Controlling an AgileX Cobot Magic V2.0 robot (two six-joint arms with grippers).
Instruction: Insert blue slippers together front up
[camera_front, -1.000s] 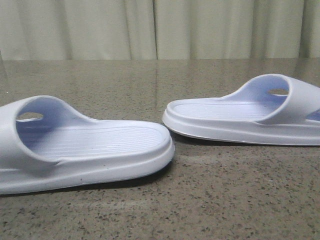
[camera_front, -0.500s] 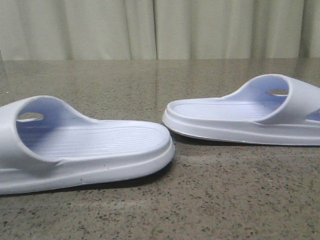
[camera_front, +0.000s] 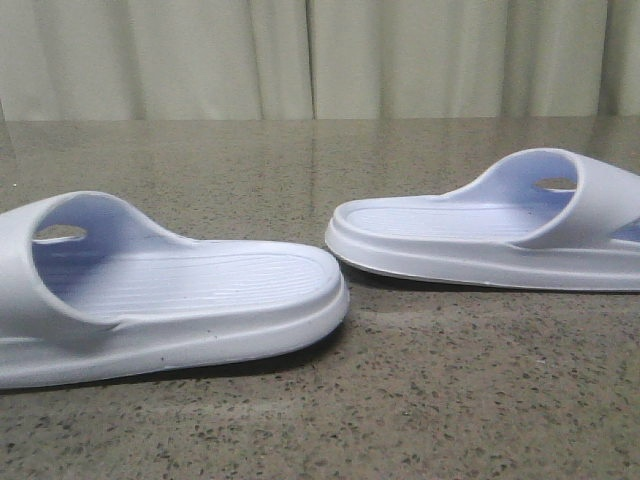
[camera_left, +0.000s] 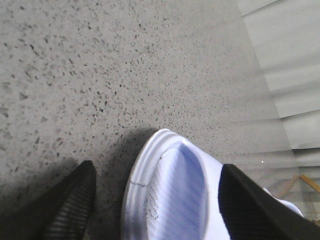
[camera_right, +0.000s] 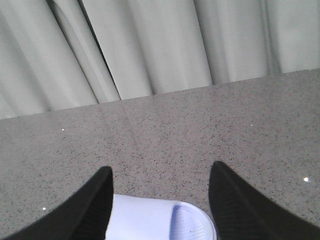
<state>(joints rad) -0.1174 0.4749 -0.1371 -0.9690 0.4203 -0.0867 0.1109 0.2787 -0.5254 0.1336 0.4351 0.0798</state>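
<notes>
Looking over a speckled grey-brown stone table (camera_front: 400, 400), glossy enough to reflect the pale pleated curtain (camera_front: 300, 55) behind it. Two blue slippers lie flat, soles down, well apart: left slipper (camera_front: 170, 295) near the front-left edge of my view, strap at its left end; right slipper (camera_front: 490, 235) further back on the right, strap at its right end. Their strapless ends point toward each other.

Left gripper (camera_left: 155, 205) has its dark fingers (camera_left: 65, 205) spread wide, straddling a slipper end (camera_left: 170, 195); I can't tell if they touch it. Right gripper (camera_right: 160, 200) also spread, slipper edge (camera_right: 160, 222) between the fingers (camera_right: 240, 200), contact unclear.

Versus a second ago: nothing moved in the front view, both slippers in the same spots.
</notes>
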